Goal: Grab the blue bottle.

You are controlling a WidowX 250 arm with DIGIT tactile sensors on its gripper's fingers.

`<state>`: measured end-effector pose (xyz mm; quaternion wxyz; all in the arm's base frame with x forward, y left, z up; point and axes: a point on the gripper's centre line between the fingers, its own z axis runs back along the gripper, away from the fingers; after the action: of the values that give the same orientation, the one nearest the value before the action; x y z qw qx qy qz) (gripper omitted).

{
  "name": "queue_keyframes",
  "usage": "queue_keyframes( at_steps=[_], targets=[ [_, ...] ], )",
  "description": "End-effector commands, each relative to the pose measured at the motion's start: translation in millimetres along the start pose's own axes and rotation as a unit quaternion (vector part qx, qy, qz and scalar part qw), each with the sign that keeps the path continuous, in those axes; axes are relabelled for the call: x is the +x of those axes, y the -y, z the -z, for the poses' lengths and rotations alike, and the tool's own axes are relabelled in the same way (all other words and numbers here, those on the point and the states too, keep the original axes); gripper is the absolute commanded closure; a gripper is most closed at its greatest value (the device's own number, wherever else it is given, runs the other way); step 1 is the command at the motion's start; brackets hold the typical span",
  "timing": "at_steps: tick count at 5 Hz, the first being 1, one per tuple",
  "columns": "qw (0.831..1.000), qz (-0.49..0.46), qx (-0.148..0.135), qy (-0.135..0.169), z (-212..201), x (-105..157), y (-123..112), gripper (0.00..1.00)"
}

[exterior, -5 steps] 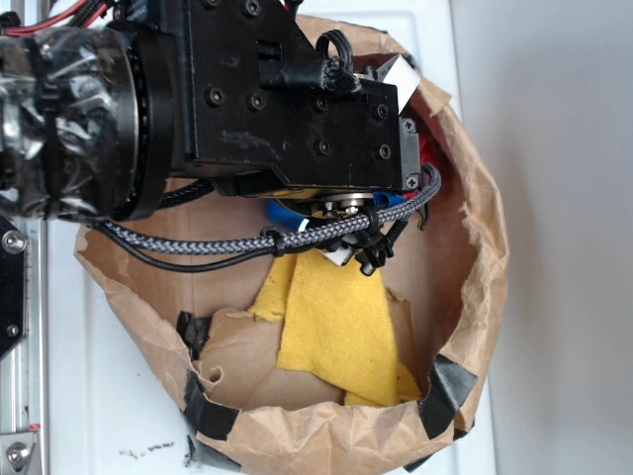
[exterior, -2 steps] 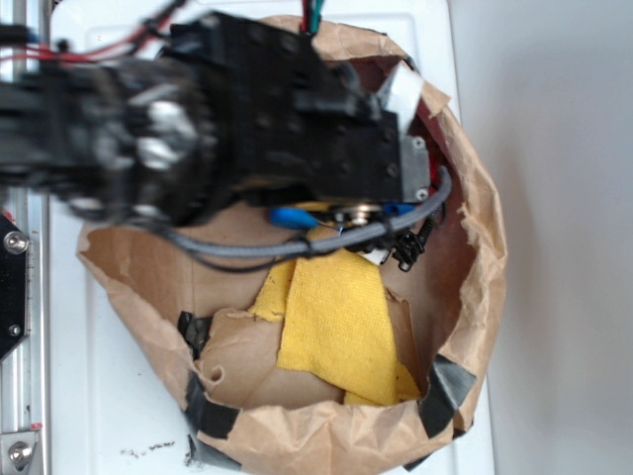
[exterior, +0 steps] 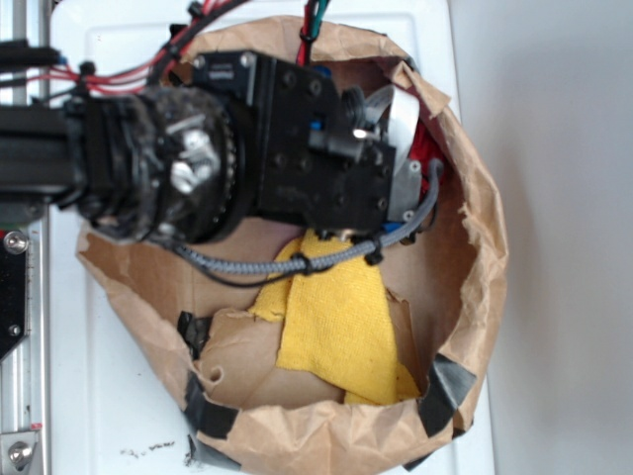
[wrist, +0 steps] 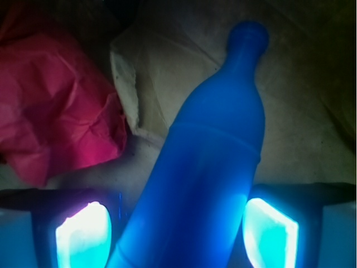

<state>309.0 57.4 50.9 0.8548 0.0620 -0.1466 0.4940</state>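
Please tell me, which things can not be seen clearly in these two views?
- Exterior view: the blue bottle and the gripper's jaws are hidden under the arm.
- Wrist view: the bottle's base is cut off by the bottom edge; whether the pads touch it is unclear.
- Wrist view: the red ball runs off the left edge.

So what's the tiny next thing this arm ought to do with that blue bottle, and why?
Probably squeeze shut. In the wrist view the bright-blue plastic bottle lies between the two glowing fingers of the gripper, with a small gap on each side, so it looks framed but not yet pinched. The crumpled red ball sits off to one side, clear of the fingers.
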Motion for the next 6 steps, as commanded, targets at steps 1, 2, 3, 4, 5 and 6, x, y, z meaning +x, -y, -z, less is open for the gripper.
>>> queue_keyframes(
  at_steps=[1, 2, 3, 4, 5, 6],
  targets=[
    [0.999, 0.005, -0.042, -0.016, -36, 37, -35, 0.0],
    [1.0, -0.014, -0.022, -0.018, -30, 42, -27, 0.0],
    [1.0, -0.026, -0.004, 0.007, -15, 39, -14, 0.0],
    [0.999, -0.024, 0.022, 0.023, 0, 33, -5, 0.0],
    [0.997, -0.032, 0.027, 0.068, 2, 30, -3, 0.0],
    [0.996, -0.036, 0.024, 0.077, -2, 28, -5, 0.0]
  ],
)
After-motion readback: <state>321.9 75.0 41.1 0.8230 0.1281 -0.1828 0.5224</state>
